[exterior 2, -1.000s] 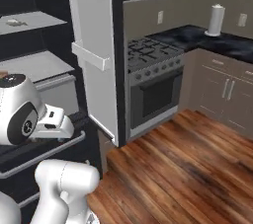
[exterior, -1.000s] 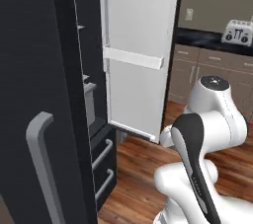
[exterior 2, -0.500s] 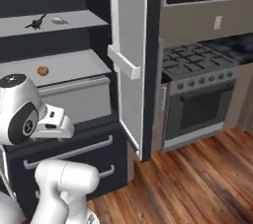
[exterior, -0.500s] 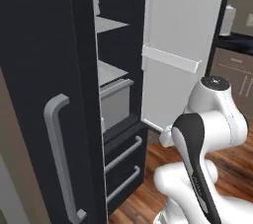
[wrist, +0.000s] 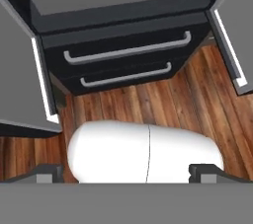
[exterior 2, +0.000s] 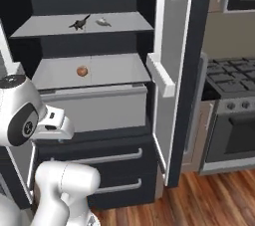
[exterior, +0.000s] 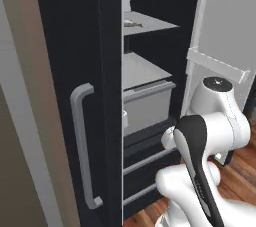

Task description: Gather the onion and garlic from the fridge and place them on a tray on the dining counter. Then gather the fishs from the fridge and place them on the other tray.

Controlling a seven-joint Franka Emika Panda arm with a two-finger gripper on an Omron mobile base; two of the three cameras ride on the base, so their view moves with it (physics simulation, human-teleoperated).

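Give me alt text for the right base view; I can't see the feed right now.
An open black double-door fridge shows a small round orange-brown onion on its lower pale grey shelf and a slender silver-grey fish beside a small dark item on the upper one. Two handled drawers sit below, and a stove stands at right.

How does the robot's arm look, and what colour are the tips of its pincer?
The arm has glossy white, rounded shells with black joints and a black band along one link. No cables show. The pincer has two small dark grey, blocky fingertips.
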